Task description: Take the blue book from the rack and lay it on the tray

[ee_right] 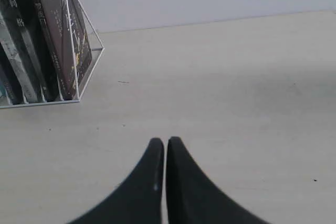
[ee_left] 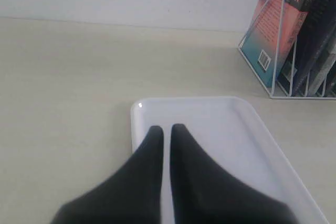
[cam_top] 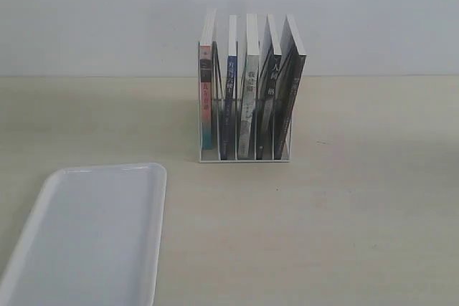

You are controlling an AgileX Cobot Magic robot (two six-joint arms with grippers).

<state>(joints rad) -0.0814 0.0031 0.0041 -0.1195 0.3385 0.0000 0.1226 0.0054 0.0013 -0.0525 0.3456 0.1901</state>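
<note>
On my left wrist feed, the left pincer [ee_left: 166, 129] is hanging over one end of the tray [ee_left: 220, 129]. Its two dark fingers are pressing together and gripping nothing. On the right wrist feed, the right pincer [ee_right: 165, 142] is hovering over the bare surface [ee_right: 236, 103], and it too is closed on nothing.

From the exterior camera, I am seeing the white tray lying flat at the near left of the surface, apart from the rack [cam_top: 244, 155]. The rack is standing farther back, near the middle, with five books upright in its slots. The blue book [cam_top: 229, 98] is sitting in the second slot from the left, spine facing me. It is standing between the pink-and-teal book [cam_top: 206, 98] at the left end and a grey-spined book [cam_top: 248, 105]. Two black-spined books [cam_top: 283, 98] are leaning slightly at the right end. Behind everything, a plain pale wall [cam_top: 107, 12] is filling the background.
</note>
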